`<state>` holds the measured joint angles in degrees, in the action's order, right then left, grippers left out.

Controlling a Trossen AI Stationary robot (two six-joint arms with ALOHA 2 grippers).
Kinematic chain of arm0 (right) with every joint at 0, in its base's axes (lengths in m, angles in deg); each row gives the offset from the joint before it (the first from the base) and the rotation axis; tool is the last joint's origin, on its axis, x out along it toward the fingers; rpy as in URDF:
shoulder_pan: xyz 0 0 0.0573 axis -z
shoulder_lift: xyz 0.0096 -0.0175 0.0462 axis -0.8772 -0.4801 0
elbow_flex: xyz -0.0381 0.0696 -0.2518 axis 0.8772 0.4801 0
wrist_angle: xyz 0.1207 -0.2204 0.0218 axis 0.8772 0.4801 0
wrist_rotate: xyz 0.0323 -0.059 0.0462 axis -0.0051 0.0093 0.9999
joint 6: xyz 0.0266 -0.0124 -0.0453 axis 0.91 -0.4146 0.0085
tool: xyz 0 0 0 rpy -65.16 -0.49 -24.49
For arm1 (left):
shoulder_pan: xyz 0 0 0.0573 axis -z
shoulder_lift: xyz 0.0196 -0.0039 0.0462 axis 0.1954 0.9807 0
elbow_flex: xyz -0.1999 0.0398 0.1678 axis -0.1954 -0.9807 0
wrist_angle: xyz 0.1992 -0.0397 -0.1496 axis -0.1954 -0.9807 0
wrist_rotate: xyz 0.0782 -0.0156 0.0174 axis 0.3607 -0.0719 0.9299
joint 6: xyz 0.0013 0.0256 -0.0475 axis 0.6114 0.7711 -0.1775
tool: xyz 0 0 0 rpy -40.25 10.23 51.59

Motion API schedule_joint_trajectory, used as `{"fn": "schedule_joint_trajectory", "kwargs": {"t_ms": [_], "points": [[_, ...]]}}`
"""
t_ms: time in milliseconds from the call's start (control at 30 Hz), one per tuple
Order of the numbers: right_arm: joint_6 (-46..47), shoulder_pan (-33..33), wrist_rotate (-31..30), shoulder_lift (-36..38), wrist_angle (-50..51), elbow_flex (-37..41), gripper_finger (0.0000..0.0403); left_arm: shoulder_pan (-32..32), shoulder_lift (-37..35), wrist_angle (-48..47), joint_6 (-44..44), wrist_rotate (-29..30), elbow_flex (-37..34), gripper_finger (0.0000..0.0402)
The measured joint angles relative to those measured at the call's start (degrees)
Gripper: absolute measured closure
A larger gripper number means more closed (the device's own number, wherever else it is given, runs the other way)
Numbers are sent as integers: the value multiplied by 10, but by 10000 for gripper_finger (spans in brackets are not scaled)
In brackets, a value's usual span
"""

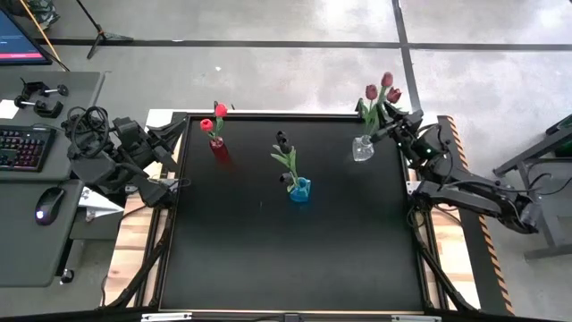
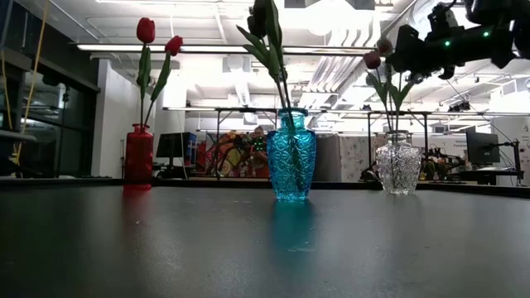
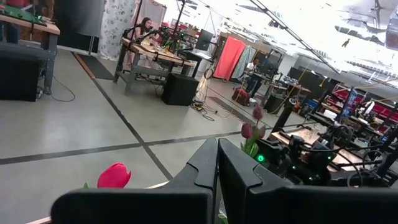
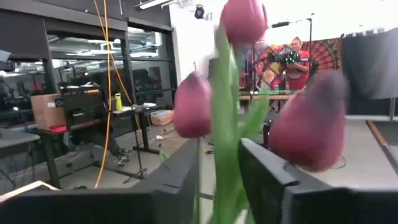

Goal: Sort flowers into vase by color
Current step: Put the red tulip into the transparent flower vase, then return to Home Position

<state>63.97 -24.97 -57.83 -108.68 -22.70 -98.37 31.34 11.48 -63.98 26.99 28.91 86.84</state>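
Observation:
Three vases stand on the black table. The red vase (image 1: 217,143) holds two red tulips (image 1: 214,118). The blue vase (image 1: 299,190) holds near-black purple tulips (image 1: 284,152). The clear glass vase (image 1: 362,149) holds three maroon tulips (image 1: 382,89), their stems down in its neck. My right gripper (image 1: 391,131) is open at the height of the maroon heads. In the right wrist view its fingers (image 4: 273,180) stand on either side of the green stems (image 4: 222,149); whether they touch, I cannot tell. My left gripper (image 3: 217,171) is shut and waits at the table's far left corner.
The vases stand in a loose row across the far half of the table (image 1: 286,259); the near half has room. A desk with keyboard (image 1: 22,148) and mouse sits left of the table. People show in the room beyond.

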Motion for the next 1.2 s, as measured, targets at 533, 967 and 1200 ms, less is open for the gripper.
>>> {"fn": "schedule_joint_trajectory", "kwargs": {"t_ms": [533,967,1200], "points": [[24,-84,-5,97,202,-21,179,0,-12,39,3,-18,0,401],[36,-117,-65,134,599,-182,179,0,-31,143,167,-27,0,402],[140,-117,-48,133,809,-256,179,0,-30,125,194,-27,0,402]]}}
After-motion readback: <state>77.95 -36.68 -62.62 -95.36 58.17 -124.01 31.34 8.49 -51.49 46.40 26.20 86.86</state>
